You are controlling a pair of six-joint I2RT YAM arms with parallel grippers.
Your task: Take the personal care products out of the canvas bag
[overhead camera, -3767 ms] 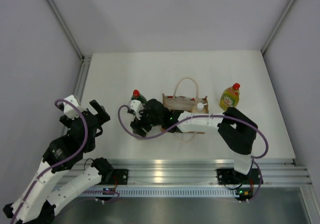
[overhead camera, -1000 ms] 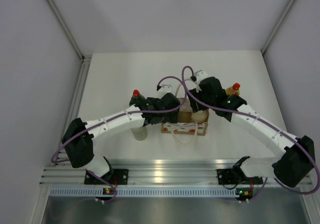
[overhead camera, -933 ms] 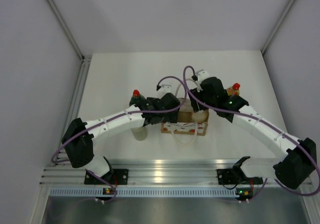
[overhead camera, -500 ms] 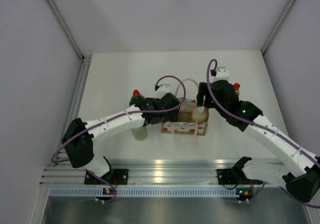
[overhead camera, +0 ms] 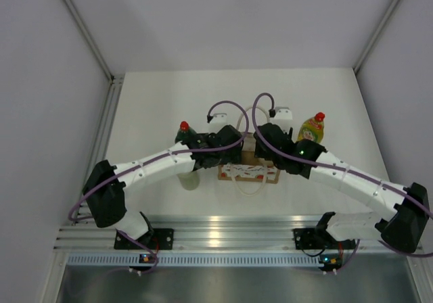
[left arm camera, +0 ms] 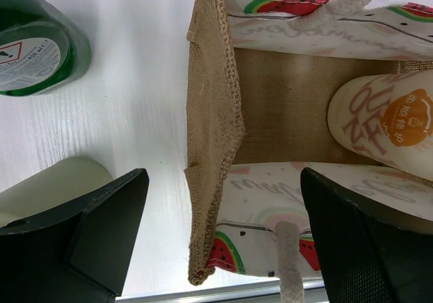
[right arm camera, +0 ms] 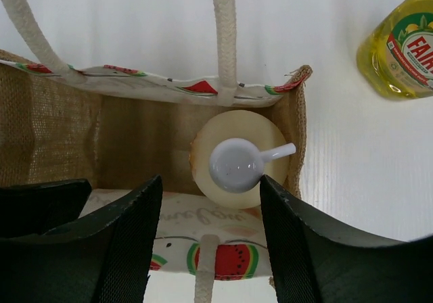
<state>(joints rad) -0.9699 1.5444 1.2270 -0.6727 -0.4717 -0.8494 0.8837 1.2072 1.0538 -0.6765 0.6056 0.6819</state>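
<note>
The canvas bag (overhead camera: 250, 173) stands mid-table with a watermelon-print rim. The cream bottle with white nozzle (right arm camera: 237, 161) stands upright in its right end and also shows in the left wrist view (left arm camera: 385, 124). My right gripper (right arm camera: 213, 242) is open above the bag, its fingers either side of that bottle without touching it. My left gripper (left arm camera: 216, 242) is open and straddles the bag's left wall (left arm camera: 213, 113). The green bottle (overhead camera: 184, 132), the pale bottle (overhead camera: 190, 179) and the yellow bottle (overhead camera: 311, 128) stand on the table outside the bag.
The green bottle (left arm camera: 37, 46) and the pale bottle (left arm camera: 47, 188) stand close to my left gripper's outer finger. The yellow bottle (right arm camera: 402, 42) is just right of the bag. A metal rail (overhead camera: 270, 225) runs along the near edge, and walls enclose the table.
My right arm has swung from left of the bag to over the bag's right end, above the cream bottle. My left gripper has moved from the table's left side to the bag's left wall.
</note>
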